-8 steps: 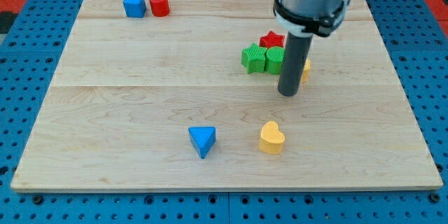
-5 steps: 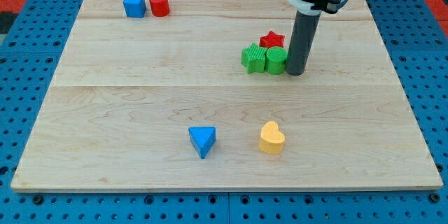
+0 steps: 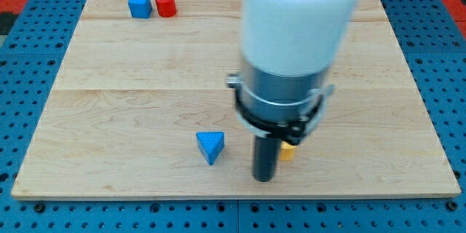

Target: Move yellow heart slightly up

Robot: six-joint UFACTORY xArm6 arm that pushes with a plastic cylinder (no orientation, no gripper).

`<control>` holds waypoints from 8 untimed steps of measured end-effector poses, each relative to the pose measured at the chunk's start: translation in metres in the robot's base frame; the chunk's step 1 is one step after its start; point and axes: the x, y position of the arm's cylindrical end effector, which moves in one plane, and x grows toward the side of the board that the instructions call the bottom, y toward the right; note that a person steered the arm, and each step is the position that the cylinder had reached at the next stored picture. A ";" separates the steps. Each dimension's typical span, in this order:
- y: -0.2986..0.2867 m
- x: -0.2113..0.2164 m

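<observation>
The yellow heart (image 3: 287, 151) lies near the board's bottom edge, right of centre. Only a small corner of it shows; the rod and arm cover the rest. My tip (image 3: 263, 178) rests on the board just below and to the left of the heart, close to it; I cannot tell whether it touches. The rod stands upright under the large white and grey arm body (image 3: 291, 51).
A blue triangle (image 3: 210, 146) lies left of my tip. A blue cube (image 3: 140, 4) and a red cylinder (image 3: 166, 4) sit at the top left. The arm hides the group of green and red blocks at the upper right. The board's bottom edge (image 3: 233, 193) is near.
The arm has swung from the green and red blocks at the upper right down toward the view's bottom. My tip now stands beside the yellow heart, and the arm covers the block cluster.
</observation>
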 end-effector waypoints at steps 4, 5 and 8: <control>0.037 -0.042; 0.040 -0.028; 0.045 -0.068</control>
